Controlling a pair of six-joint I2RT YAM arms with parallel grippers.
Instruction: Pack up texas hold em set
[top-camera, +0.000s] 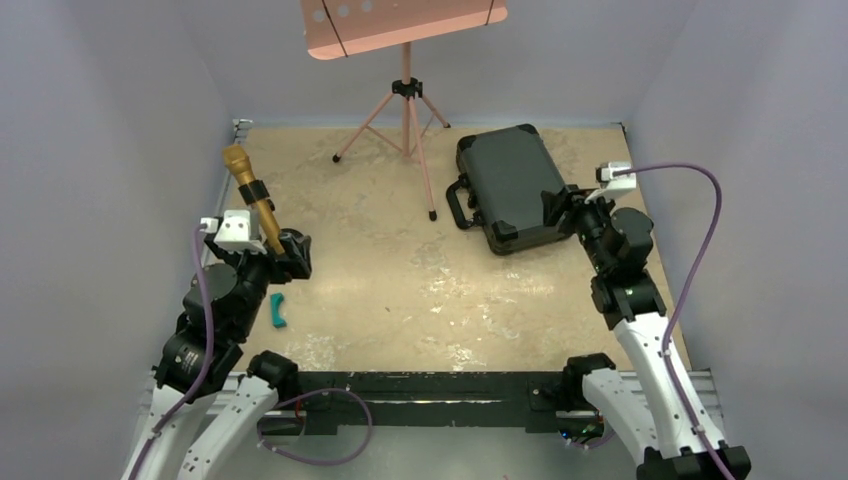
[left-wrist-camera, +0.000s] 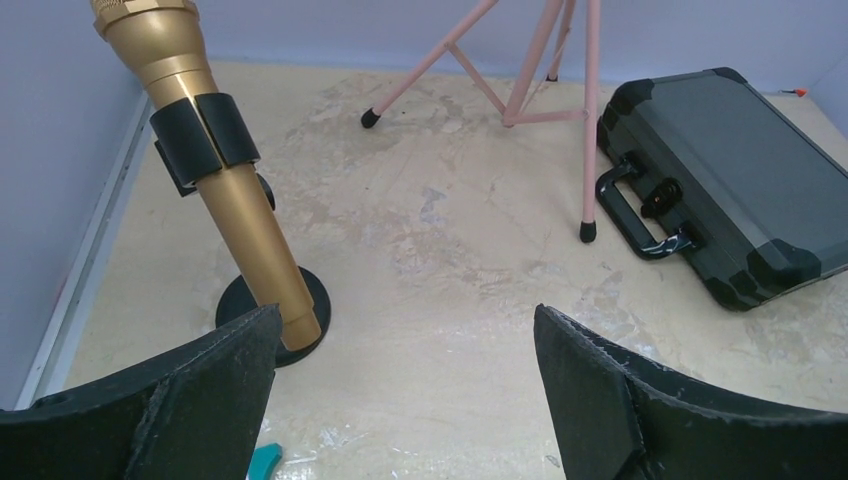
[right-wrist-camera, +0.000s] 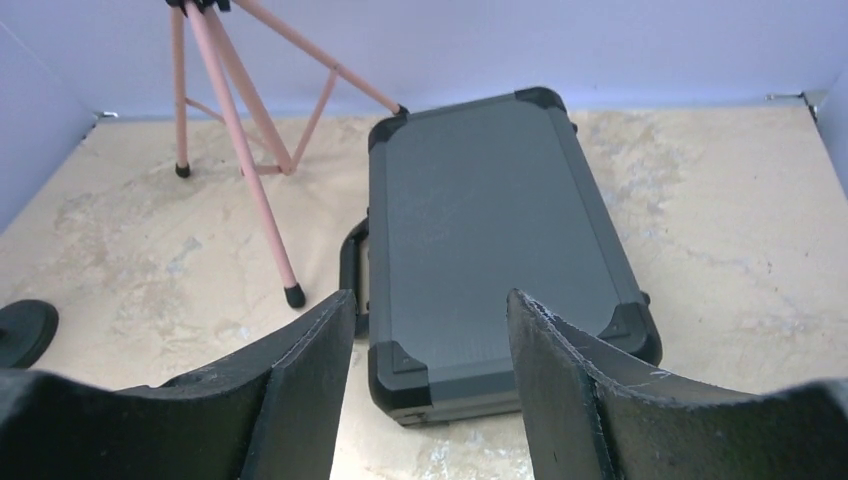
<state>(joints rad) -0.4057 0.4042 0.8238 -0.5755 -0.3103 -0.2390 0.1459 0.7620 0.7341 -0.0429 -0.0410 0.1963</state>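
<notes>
The black hard case (top-camera: 510, 180) lies flat and shut at the back right of the table, its handle (top-camera: 460, 205) facing left. It also shows in the left wrist view (left-wrist-camera: 730, 180) and the right wrist view (right-wrist-camera: 490, 220). No chips, card decks or button are in view. My right gripper (top-camera: 562, 203) is open and empty, hovering just before the case's near end; in its own view (right-wrist-camera: 430, 300) the case's near left corner sits between the fingers. My left gripper (top-camera: 297, 252) is open and empty (left-wrist-camera: 405, 315) at the left, above bare table.
A gold microphone (top-camera: 250, 195) leans on a black round stand (left-wrist-camera: 275, 305) just beyond my left gripper. A small teal piece (top-camera: 278, 311) lies near the left arm. A pink tripod music stand (top-camera: 405, 110) stands at the back middle, one foot (left-wrist-camera: 588, 232) near the case handle. Walls enclose the table.
</notes>
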